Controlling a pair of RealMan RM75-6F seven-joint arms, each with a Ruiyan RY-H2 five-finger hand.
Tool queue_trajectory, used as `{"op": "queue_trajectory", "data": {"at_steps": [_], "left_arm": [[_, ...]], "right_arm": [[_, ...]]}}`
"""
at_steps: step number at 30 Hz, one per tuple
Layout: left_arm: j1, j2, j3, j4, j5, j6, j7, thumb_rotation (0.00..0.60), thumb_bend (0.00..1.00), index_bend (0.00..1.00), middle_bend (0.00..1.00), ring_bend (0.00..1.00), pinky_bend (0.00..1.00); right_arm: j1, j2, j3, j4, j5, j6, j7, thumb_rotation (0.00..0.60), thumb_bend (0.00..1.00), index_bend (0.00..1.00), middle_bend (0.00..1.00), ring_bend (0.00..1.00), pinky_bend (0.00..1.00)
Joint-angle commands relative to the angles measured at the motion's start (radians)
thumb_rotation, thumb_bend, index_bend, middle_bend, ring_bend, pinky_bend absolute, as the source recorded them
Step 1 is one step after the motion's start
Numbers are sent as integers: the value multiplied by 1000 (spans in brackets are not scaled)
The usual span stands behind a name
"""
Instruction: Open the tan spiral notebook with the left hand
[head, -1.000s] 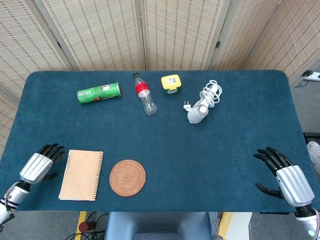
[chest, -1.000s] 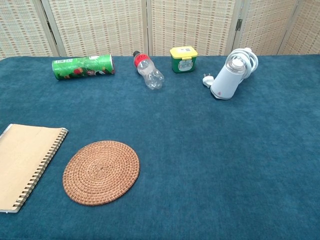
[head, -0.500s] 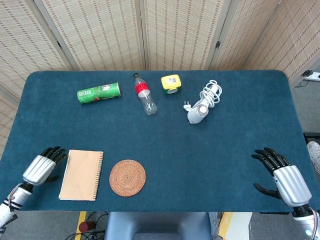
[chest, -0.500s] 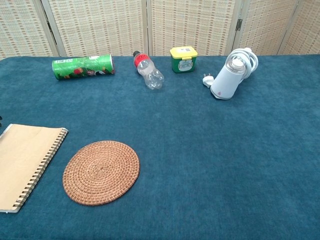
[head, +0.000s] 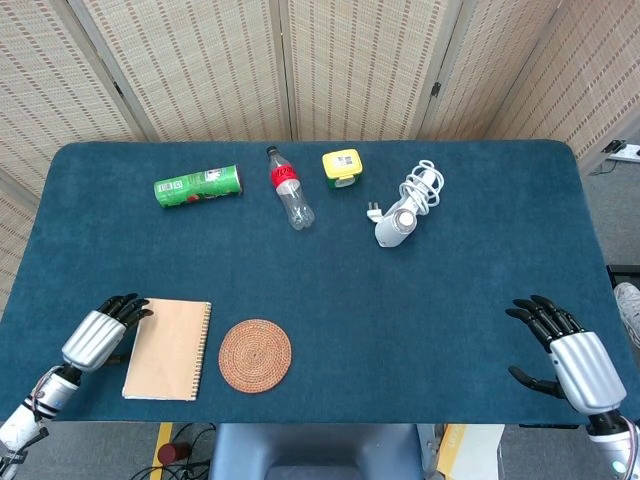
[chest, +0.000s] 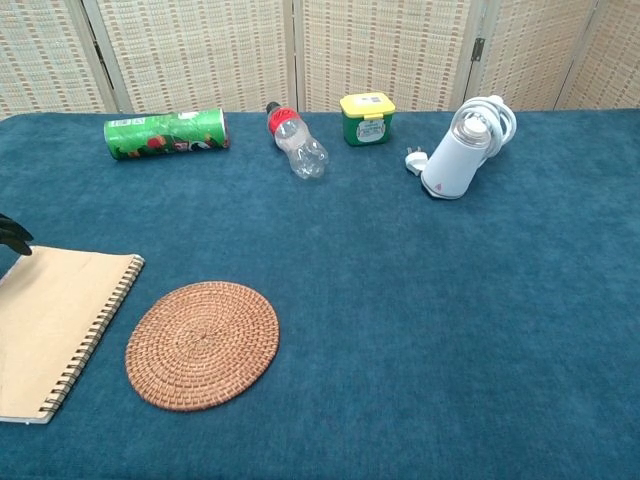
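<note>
Head view: notebook closed, front-left of table, long axis front-to-back, spiral on far edge from left hand, fingertips at free edge, holding nothing; right hand spread, well apart | chest view: fingertips at notebook's corner.

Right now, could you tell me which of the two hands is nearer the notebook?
The left hand, at the tan spiral notebook's unbound edge; the right hand rests far across the table.

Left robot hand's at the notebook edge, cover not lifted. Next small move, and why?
Probably hook the fingertips under the cover's free left edge and start lifting it. The left robot hand sits at the left edge of the tan spiral notebook, which lies closed and flat. Its spiral binding runs along the right, so the cover swings open rightward.
</note>
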Motion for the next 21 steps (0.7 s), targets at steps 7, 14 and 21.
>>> {"op": "queue_trajectory", "data": {"at_steps": [7,14,21], "left_arm": [[-7,-43,-18,-7,-26,21,-70,600,88,281,222,157,241],[-17,-71,-28,-9,-42,2,-143,600,109,288,222,158,241],[-37,-93,-49,-19,-64,21,-214,600,230,286,222,156,240]], "right_arm": [[1,-5,5,2,-1,4,-1,600,189,202,213,114,216],[-1,-5,6,0,2,5,-2,600,189,203,213,114,215],[-2,-5,9,-6,5,6,-9,600,189,202,213,115,215]]}}
